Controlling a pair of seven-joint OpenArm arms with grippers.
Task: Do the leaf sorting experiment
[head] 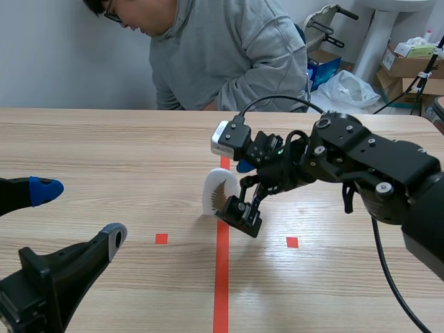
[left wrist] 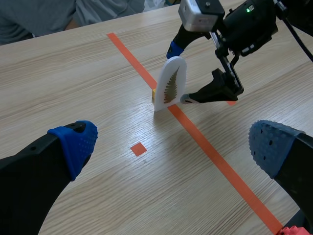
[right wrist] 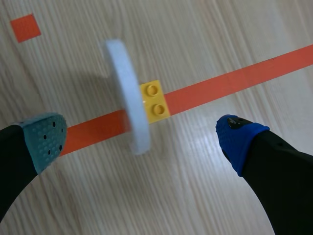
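The right gripper [head: 240, 195] is spread wide over the middle of the table, one pad on either side of a white leaf disc [right wrist: 128, 98]. In its own wrist view neither pad presses on the disc. It looks lined up to close on the disc rather than holding it.

The disc stands on edge on the orange-red tape line [head: 222, 277], and its fern print faces the near side. It stays upright because a small yellow brick [right wrist: 155, 100] at its foot works as a stand. That is probably deliberate, since it shows the leaf for sorting and offers a thin rim to pinch.

The left gripper [head: 80, 211] is also wide open with nothing in it, high at the near left and well apart from the disc. From there it leaves the centre free for the other arm.

On the far side a person in a grey sweatshirt [head: 229, 55] leans over the table edge.
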